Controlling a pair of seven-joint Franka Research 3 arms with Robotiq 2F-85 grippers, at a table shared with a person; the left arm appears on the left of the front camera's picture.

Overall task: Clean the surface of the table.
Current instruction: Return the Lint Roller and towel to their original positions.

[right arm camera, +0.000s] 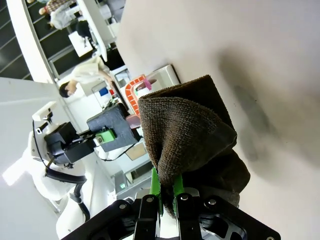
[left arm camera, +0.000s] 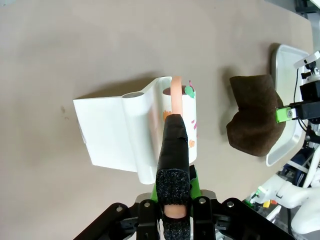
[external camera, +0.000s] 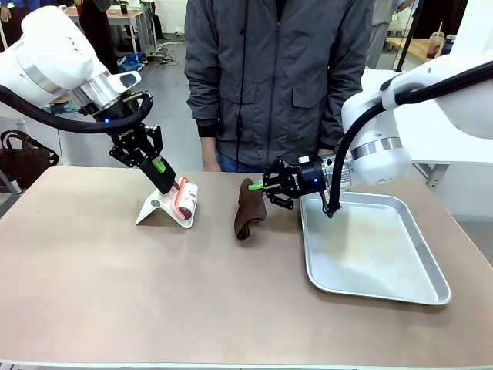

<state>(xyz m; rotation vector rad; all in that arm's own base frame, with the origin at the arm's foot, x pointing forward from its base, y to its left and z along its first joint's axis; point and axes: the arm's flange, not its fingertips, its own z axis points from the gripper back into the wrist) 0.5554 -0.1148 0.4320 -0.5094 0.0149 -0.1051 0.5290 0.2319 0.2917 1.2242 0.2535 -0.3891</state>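
The desk [external camera: 92, 293] is showing a smooth matt tan top. The tray [external camera: 431, 287] is gleaming as brushed metal. The cloth [external camera: 249, 210] is looking like rough brown terry.

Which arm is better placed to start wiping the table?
Right. The right gripper is shut on the brown cloth, which already hangs over the table. The left gripper is shut on a pink handle.

Front cam: faces across table [external camera: 92, 293] w/ person. Wrist cams close; both share brown cloth [left arm camera: 252, 117].
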